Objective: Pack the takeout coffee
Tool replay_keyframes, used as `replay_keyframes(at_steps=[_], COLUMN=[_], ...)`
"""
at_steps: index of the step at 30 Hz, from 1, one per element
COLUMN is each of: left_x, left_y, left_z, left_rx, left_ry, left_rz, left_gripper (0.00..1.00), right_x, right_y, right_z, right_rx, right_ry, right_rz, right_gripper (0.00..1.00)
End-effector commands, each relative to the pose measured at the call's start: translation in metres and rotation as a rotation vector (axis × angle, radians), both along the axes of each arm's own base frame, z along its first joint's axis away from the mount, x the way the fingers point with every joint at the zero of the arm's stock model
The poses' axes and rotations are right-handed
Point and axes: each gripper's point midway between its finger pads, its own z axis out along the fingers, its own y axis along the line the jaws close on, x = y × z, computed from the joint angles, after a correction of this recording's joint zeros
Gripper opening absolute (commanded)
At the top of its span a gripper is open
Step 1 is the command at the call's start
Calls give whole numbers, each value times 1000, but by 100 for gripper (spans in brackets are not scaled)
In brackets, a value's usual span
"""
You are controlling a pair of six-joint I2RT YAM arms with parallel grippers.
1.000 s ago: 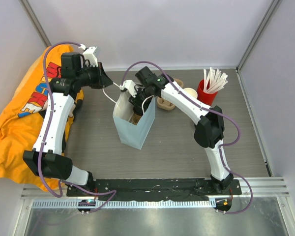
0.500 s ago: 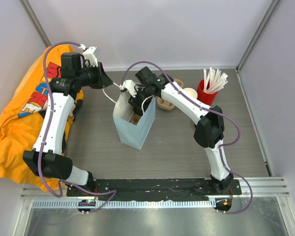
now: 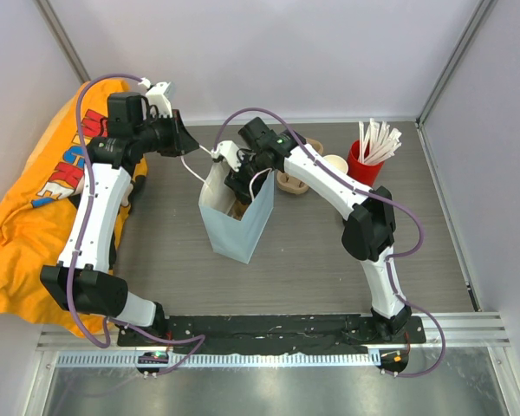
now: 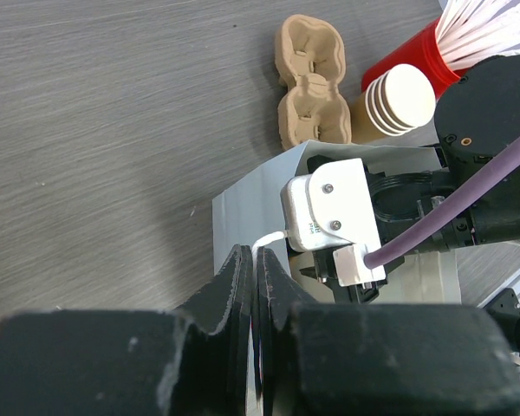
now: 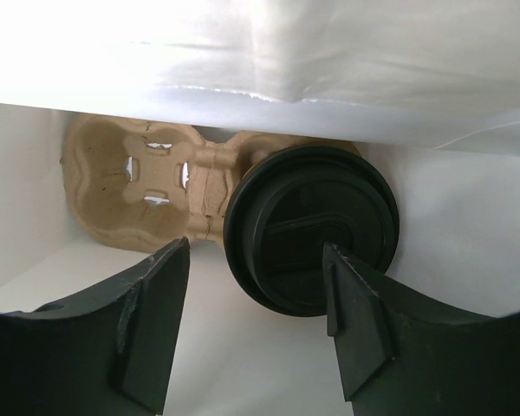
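Inside the white paper bag [image 3: 236, 227] at mid-worktop [image 3: 329, 260], the right arm reaches steeply down, right gripper [image 5: 253, 256] spread wide and holding nothing, one finger on either side of and above the takeout coffee [image 5: 312, 208]. The left arm is raised at the bag's left-rear corner, left gripper [image 4: 254, 256] pinched closed on the thin white bag handle [image 4: 273, 237]. The coffee stands upright at the bag bottom in one pocket of a pulp carrier [image 5: 126, 182]; only its round black lid [image 5: 295, 260] shows, the brown cup wall hidden beneath, and from the top camera the wrist blocks most of the bag mouth.
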Motion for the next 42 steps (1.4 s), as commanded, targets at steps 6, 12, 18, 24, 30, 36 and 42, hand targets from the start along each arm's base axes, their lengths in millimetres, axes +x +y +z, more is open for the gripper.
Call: replay_keyframes(at_steps=[6,12,18,24,30,36,42], left_x=[-5,-4,-4,-3,-4,-3,-3], left_y=[-3,-4,-4,-4,-5,-4,-3], left_z=[18,17,17,16,17,16,16], left_rx=[-24,-24,-28,-28,-29,-26,-25], left_ry=[-58,-55,-55,-52,-52,-54,-52], left_rz=[-24,-27,-27,-27,-31,-30,-28], left_gripper=[9,11,11,11,11,12,12], right_x=[5,7,7,5,1,-9,-18], right_y=[4,6,7,9,9,8,4], right_z=[24,38,53,69,91,118,141], right_rx=[43,64,85,118,155,208,245], right_ry=[-56,-87,-106,-121,-154,-185,-225], right_rz=[1,5,10,23,44,79,106], right_gripper=[75,77,78,79,79,80,80])
